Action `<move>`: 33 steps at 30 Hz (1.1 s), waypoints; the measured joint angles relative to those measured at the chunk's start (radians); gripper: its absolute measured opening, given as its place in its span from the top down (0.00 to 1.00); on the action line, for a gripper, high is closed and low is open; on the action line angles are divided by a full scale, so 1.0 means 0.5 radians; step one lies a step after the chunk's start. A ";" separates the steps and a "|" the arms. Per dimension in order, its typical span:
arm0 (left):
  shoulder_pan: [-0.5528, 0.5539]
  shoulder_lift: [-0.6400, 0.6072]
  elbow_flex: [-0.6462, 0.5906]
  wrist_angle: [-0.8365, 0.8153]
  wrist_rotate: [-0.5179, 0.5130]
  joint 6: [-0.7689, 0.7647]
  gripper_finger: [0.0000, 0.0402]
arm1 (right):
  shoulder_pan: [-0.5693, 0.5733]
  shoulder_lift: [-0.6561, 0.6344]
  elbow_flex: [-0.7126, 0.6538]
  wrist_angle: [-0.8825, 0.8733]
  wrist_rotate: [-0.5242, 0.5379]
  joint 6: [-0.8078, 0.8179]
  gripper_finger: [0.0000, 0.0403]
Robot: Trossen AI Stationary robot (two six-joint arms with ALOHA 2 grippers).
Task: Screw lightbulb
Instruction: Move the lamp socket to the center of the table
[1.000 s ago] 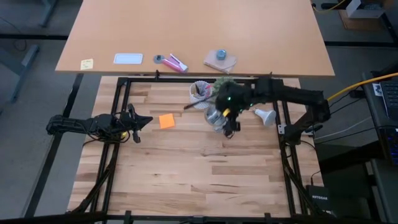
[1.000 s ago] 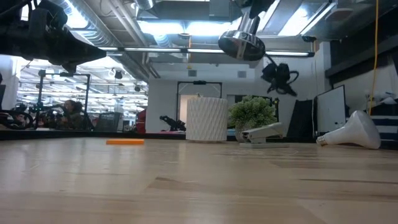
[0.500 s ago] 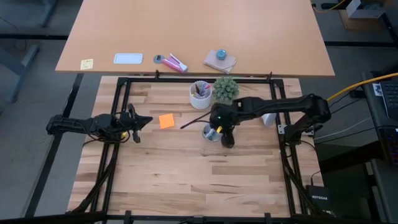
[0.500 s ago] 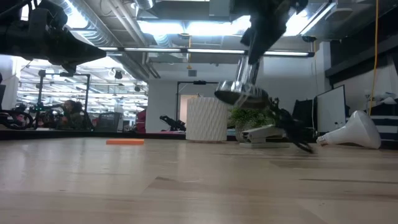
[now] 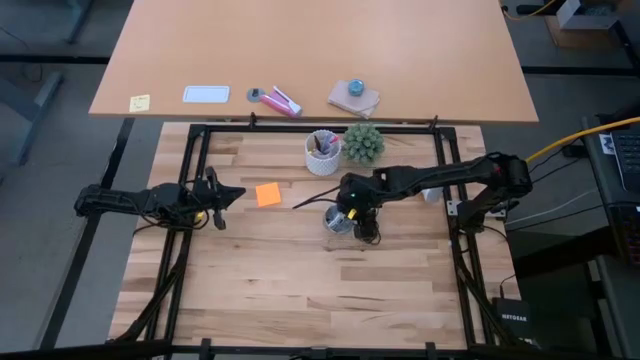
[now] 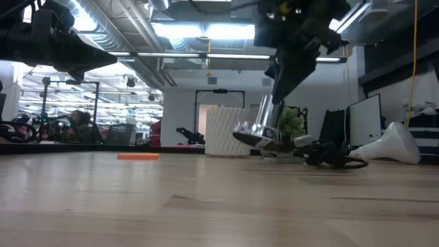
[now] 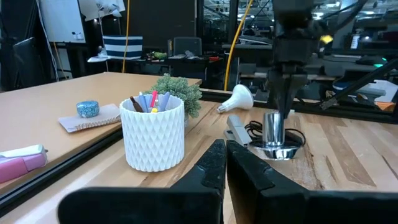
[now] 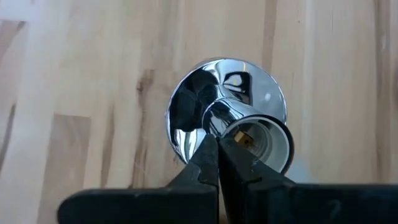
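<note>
Pale butcher-block planks make up the table (image 5: 300,280), framed by dark rails, with a larger tan desk (image 5: 300,50) lying beyond it. On the table's left side the left arm waits, its left gripper (image 5: 228,195) pointing toward the middle with the fingers (image 7: 214,163) pressed together and nothing between them. From the right side the right arm stretches across to the table's centre, and the right gripper (image 5: 356,212) is clamped on the neck of a shiny chrome socket (image 8: 224,118), holding it tilted with its flared disc low over the wood; in the low view one edge of the disc looks close to the boards, though whether it touches cannot be told. A black cord (image 6: 333,156) trails from the socket and lies coiled on the table just behind it. At the far edge stand a white faceted cup (image 7: 152,134) filled with pens and a small green plant (image 5: 363,143) just beside it. An orange sticky note (image 5: 267,195) lies flat between the two grippers. The lightbulb (image 6: 391,145) rests on its side near the right edge of the table, partly hidden under the right arm from above, apart from the socket and not held by either gripper.
</note>
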 joint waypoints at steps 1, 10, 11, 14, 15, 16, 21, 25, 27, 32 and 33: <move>0.000 0.000 0.000 0.000 0.000 0.000 0.99 | -0.020 0.000 -0.024 0.017 -0.002 0.001 1.00; 0.000 0.000 0.000 0.000 0.000 0.000 0.99 | -0.313 -0.002 -0.156 0.087 0.072 -0.035 1.00; 0.000 0.000 0.000 0.000 0.000 0.000 0.99 | -0.350 -0.002 -0.156 0.091 0.104 -0.055 1.00; 0.000 0.000 0.000 0.000 0.000 0.000 0.99 | -0.443 -0.002 -0.159 0.129 0.096 -0.057 1.00; 0.000 0.000 0.000 0.000 0.000 -0.001 0.99 | -0.461 -0.002 -0.159 0.147 0.056 -0.050 1.00; 0.000 0.000 0.000 0.000 0.000 0.000 0.99 | -0.469 -0.002 -0.159 0.157 0.003 -0.044 1.00; 0.000 0.000 0.000 0.000 0.000 -0.001 0.99 | -0.361 -0.002 -0.159 0.189 -0.301 -0.045 1.00; 0.000 0.000 0.000 0.000 0.000 -0.001 0.99 | -0.196 -0.002 -0.159 0.195 -0.294 -0.126 1.00; 0.000 0.000 0.000 0.000 0.000 -0.001 0.99 | -0.125 -0.002 -0.159 0.198 -0.227 -0.160 1.00; 0.000 0.000 0.000 0.000 0.000 -0.001 0.99 | -0.037 -0.002 -0.159 0.254 -0.049 -0.165 1.00; 0.000 0.000 0.000 0.000 0.000 -0.001 0.99 | -0.035 -0.002 -0.160 0.279 -0.039 -0.165 1.00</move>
